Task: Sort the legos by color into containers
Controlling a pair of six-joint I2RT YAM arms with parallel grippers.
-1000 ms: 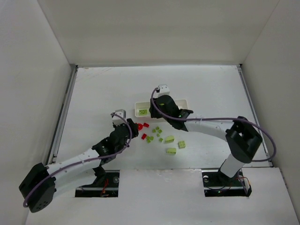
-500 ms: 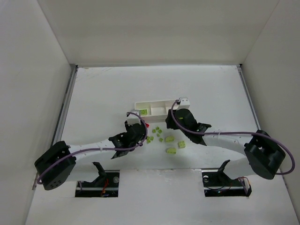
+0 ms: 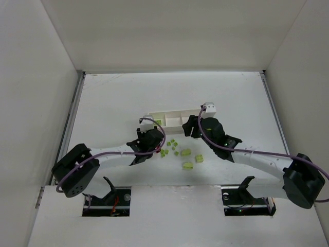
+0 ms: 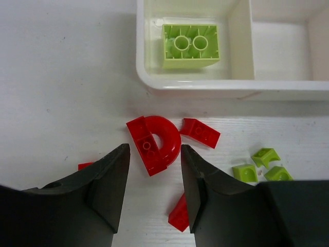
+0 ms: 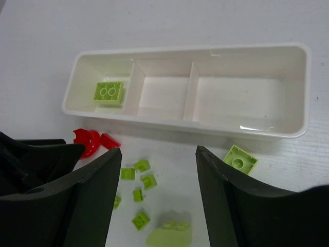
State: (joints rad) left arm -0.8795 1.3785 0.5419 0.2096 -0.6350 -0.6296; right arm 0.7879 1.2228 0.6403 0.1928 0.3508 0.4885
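Note:
The long white tray [image 3: 175, 114] has three compartments; it also shows in the left wrist view [image 4: 195, 90] and the right wrist view [image 5: 205, 128]. One lime green brick [image 4: 190, 45] lies in its left compartment; the other two are empty. My left gripper [image 4: 154, 150] is open just above a red arch brick [image 4: 165, 135], with a red slope brick [image 4: 200, 132] beside it and another red brick [image 4: 180, 213] by the right finger. My right gripper [image 5: 158, 150] is open and empty above the front edge of the tray's right part.
Larger pale green bricks [image 3: 185, 152] lie on the table in front of the tray, one [image 5: 240, 159] close to the tray's right part. The left arm's fingers [image 5: 36, 154] show at the left of the right wrist view. White walls enclose the table.
My left gripper has moved down to the red bricks. My right gripper has moved right, from the tray's left part to its right end.

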